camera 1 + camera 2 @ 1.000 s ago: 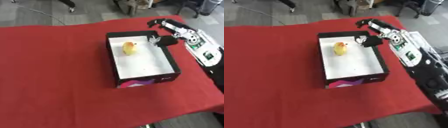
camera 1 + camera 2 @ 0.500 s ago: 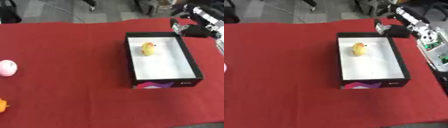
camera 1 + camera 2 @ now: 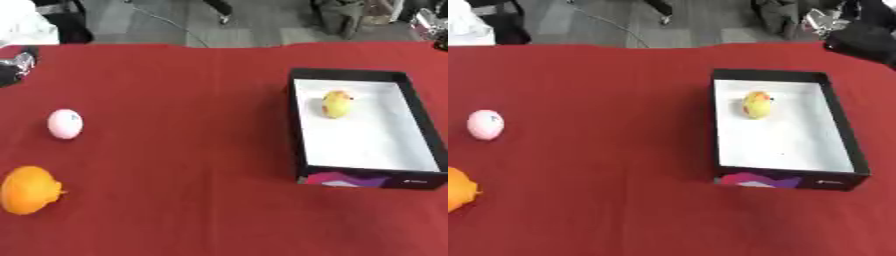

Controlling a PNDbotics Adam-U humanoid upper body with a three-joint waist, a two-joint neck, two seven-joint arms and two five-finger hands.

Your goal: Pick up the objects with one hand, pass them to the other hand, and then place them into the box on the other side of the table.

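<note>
At the far left edge of the counter [image 3: 175,200] our left hand [image 3: 12,70] shows only as a dark shape with a bit of silver, and we cannot tell whether it is open or closed. Just nearer than it, on the red cloth, lies the pink ball [image 3: 66,123], and nearer again, at the left edge, the orange thing [image 3: 30,190]. These two are what is left to move, we judge, and both lie well apart from the box [image 3: 298,130] on the right.

The relation that matters for the next move is this: the ball sits near-right of our left hand, close beside it, while our right hand is far off across the whole counter. So the left hand is plainly the nearer one to pick it up. The ball is round, so no long axis dictates the approach; the orange thing is a little lumpy, with a small point toward the right.

Moving right, the box stands with its long axis running near to far, white inside, with a yellow thing [image 3: 336,104] already lying in its far part. Beyond the far right corner of the box, our right hand [image 3: 859,37] is a dark mass at the counter's edge; we cannot tell its state either.
</note>
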